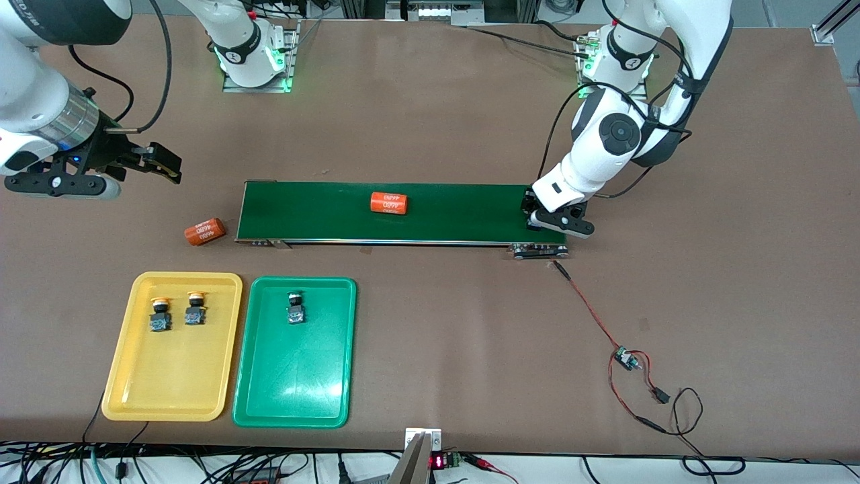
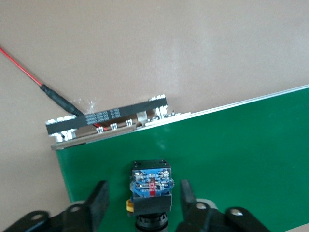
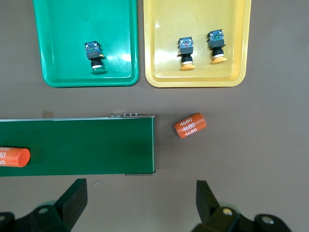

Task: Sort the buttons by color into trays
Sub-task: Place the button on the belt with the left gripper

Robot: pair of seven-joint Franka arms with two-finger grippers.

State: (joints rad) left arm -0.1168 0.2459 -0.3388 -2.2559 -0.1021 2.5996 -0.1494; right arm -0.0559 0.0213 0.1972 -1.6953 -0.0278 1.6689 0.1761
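Two yellow-capped buttons (image 1: 159, 314) (image 1: 195, 309) lie in the yellow tray (image 1: 168, 376). One green-capped button (image 1: 295, 308) lies in the green tray (image 1: 295, 376). A fourth button (image 2: 151, 186) lies on the conveyor belt's end nearest the left arm; its cap colour does not show. My left gripper (image 2: 142, 198) is low over the belt there (image 1: 543, 227), open, with a finger on each side of this button, not touching it. My right gripper (image 1: 161, 165) is open and empty (image 3: 140, 200), up over the table off the belt's other end.
A long dark-green conveyor belt (image 1: 463, 215) crosses the table's middle, with an orange cylinder (image 1: 389, 203) on it. A second orange cylinder (image 1: 203, 231) lies on the table off the belt's end. A red wire with a small board (image 1: 626, 358) runs from the belt's motor end.
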